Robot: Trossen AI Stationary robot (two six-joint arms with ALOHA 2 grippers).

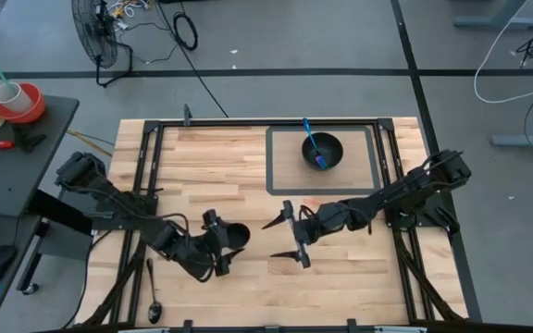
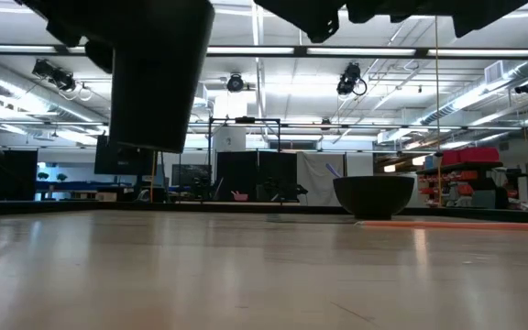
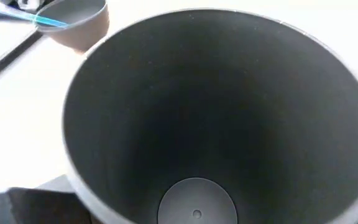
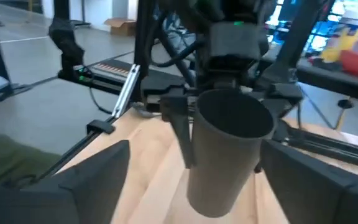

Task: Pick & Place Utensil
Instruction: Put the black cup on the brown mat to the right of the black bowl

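Observation:
My left gripper (image 1: 218, 244) is shut on a dark grey cup (image 1: 234, 236), which hangs above the table's near middle. The low view shows the cup (image 2: 154, 78) off the wood, and the left wrist view looks straight down into the cup's empty inside (image 3: 216, 124). My right gripper (image 1: 281, 240) is open, just right of the cup and pointing at it, touching nothing. A black bowl (image 1: 322, 151) with a blue utensil (image 1: 312, 141) leaning in it sits on a grey mat (image 1: 280, 176). A spoon (image 1: 153, 291) lies flat near the table's near left corner. My left gripper pinches the cup between its two fingers, one finger (image 4: 182, 137) on each outer side of the cup's wall (image 4: 204, 143). The fingers come from the left, slanting somewhat down, and reach across the cup's sides. The cup is lifted clear, mouth up and slightly tilted.
The mat with the bowl lies toward the table's far right. Black frame rails (image 1: 146, 166) run along the table's left and right edges. Bare wood (image 1: 211, 157) lies between the cup and the far edge. A side table with a red bowl (image 1: 21, 102) stands off to the left.

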